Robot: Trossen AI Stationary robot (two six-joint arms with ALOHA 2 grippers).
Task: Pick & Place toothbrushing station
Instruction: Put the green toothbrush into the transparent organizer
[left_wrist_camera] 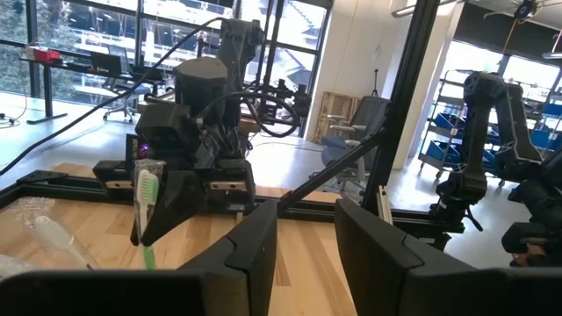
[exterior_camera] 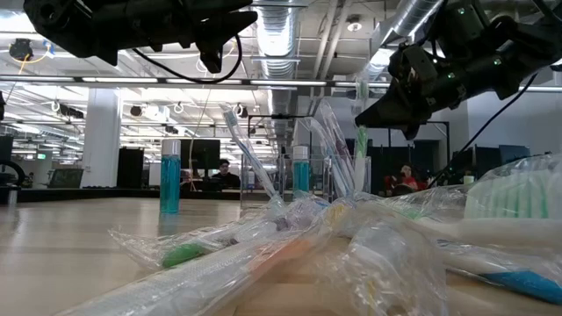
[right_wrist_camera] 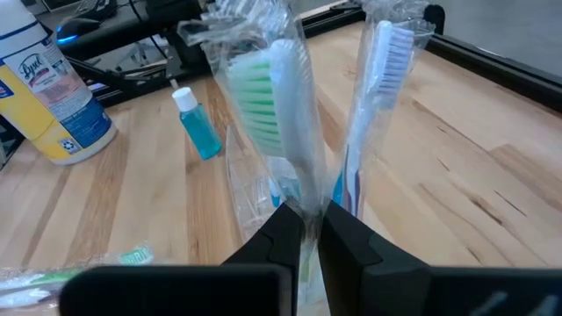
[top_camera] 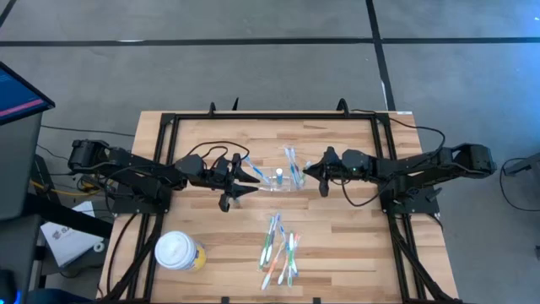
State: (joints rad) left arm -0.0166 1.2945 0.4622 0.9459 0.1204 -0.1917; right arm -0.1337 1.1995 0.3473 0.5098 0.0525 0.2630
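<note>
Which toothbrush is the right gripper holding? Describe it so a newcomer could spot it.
Start at the clear holder mid-table. The right gripper is shut on a wrapped toothbrush standing at it. Its bristles are green; the wrapped brush beside it has white ones.

Holder (top_camera: pixel 287 179) too small and clear from above to make out its edges. Low view: foreground wrapped brushes (exterior_camera: pixel 263 254) blurred, hiding the holder's base. Yellow wipes canister cut off by the right wrist picture's edge. Right tool (right_wrist_camera: pixel 303 230) hides the green brush's (right_wrist_camera: pixel 268 96) handle.
</note>
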